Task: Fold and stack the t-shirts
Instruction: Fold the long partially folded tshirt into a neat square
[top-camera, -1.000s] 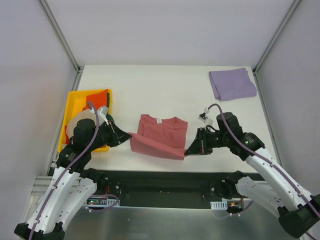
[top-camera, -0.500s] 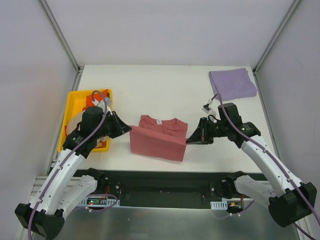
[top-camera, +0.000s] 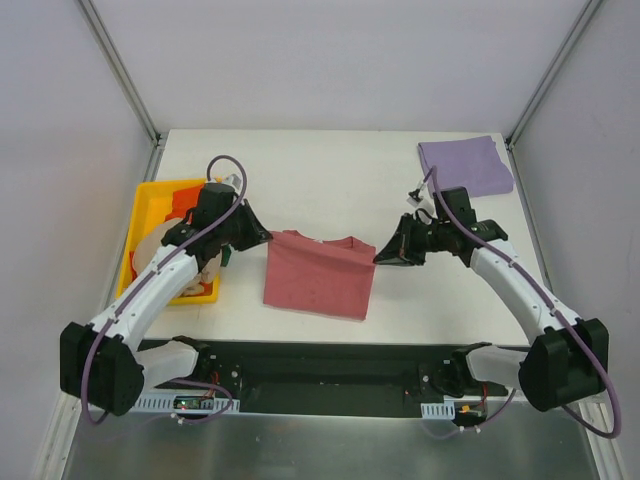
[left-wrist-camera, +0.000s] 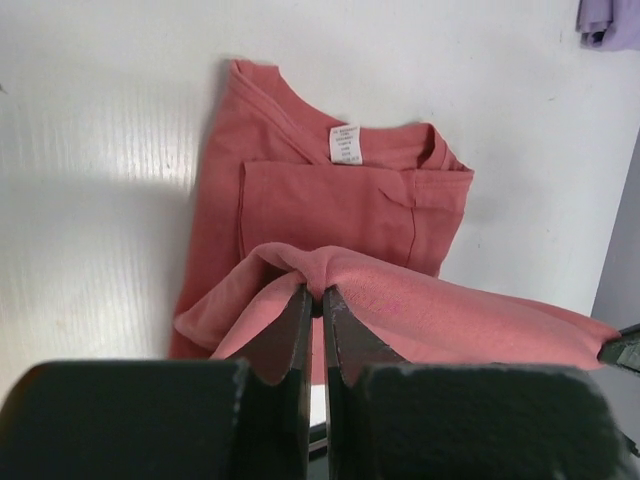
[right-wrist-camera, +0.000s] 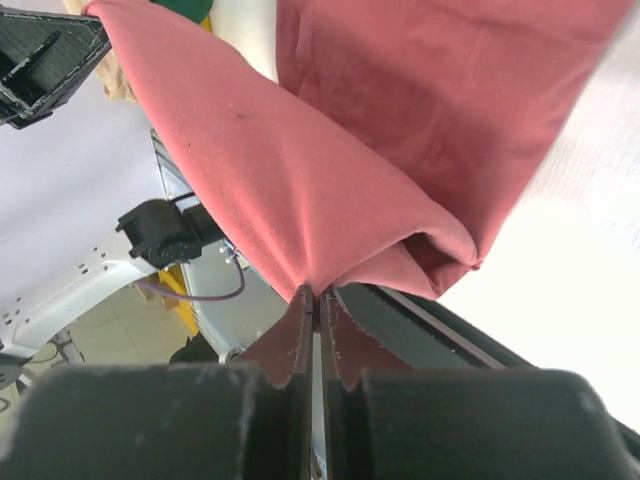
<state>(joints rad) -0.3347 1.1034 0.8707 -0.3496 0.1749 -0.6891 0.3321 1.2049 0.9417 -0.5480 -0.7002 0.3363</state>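
The dusty red t-shirt (top-camera: 318, 277) lies on the white table in front of the arms, its lower half lifted toward the collar end. My left gripper (top-camera: 265, 238) is shut on its left corner (left-wrist-camera: 300, 270). My right gripper (top-camera: 380, 256) is shut on its right corner (right-wrist-camera: 330, 270). Both hold the lifted edge well above the table. The white label (left-wrist-camera: 344, 143) and collar show in the left wrist view. A folded lavender t-shirt (top-camera: 464, 167) lies at the far right corner. Orange and dark green cloth (top-camera: 185, 198) sits in the bin.
A yellow plastic bin (top-camera: 143, 212) stands at the table's left edge, beside my left arm. Grey frame posts rise at the far corners. The table's near edge (top-camera: 330, 343) meets a dark rail.
Both grippers have carried the shirt's lower edge up and away from the near edge, over toward the collar. The fold is still open, and the cloth now hangs from the grippers.
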